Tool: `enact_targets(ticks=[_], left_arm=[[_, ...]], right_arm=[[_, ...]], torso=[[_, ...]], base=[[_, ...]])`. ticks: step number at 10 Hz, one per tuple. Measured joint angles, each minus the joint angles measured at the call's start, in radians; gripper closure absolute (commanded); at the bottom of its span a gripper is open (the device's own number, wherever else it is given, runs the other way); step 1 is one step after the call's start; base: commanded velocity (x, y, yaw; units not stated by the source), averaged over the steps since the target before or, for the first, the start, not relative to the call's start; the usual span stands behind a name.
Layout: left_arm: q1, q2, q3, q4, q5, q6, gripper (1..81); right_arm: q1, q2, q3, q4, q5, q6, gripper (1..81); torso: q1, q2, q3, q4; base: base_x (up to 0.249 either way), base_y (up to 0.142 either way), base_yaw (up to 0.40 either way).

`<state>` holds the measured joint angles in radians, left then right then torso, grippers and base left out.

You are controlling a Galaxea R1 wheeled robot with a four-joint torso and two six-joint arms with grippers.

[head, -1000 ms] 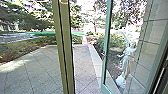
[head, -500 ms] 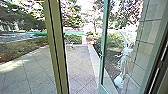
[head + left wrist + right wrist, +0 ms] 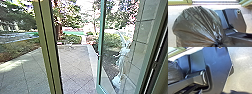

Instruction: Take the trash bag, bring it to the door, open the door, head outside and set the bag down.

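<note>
Gray stone ground (image 3: 75, 63) lies past the open glass door (image 3: 99, 63); the left fingers (image 3: 218, 44) pinch the dark bag (image 3: 197, 23) shut.

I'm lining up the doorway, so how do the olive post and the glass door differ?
The olive post is a broad upright with dark lines running down it; the glass door has a thinner blue-green edge. The post looks solid, while the door's pane shows a pale statue through it. In the head view the post leans clearly, whereas the door's edge runs nearly upright. Both border the gap onto the paving.
</note>
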<state>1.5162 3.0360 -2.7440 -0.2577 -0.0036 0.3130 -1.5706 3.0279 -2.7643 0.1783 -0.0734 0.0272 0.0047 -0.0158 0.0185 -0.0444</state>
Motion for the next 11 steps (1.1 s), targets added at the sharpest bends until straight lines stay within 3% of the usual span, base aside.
enact_targets(ticks=[11], left_arm=[[0.0, 0.003, 0.0, 0.0, 0.0, 0.004, 81.1]], right_arm=[[-0.011, 0.002, -0.003, 0.0, 0.026, 0.0, 1.0]], torso=[[0.0, 0.0, 0.0, 0.0]], base=[[0.0, -0.104, 0.0]])
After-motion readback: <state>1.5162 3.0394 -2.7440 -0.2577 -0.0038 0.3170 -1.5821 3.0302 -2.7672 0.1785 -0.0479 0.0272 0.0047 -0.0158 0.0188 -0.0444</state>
